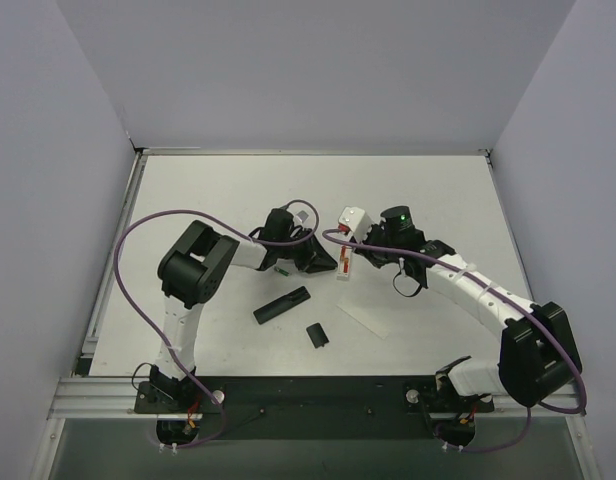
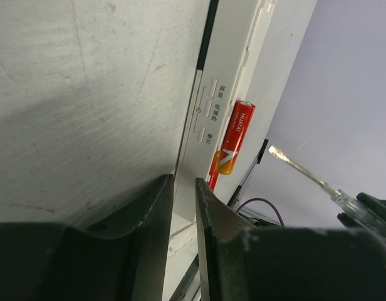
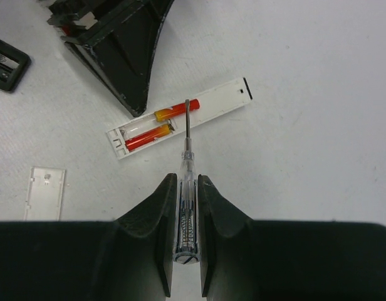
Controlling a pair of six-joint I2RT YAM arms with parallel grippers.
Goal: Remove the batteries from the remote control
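Honestly, if the screwdriver (image 3: 188,147) gripped in the right claw (image 3: 183,183) skids off the battery (image 3: 175,111), the remote (image 3: 225,99) pinched by the left claw (image 2: 184,188) jolts.

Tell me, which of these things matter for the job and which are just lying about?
In the job: white remote, its two red-orange batteries, screwdriver, left gripper, right gripper.
Lying about: black remote, small black cover, white cover.

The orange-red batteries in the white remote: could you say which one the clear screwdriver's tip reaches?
The upper battery in the right wrist view; the lower battery lies clear.
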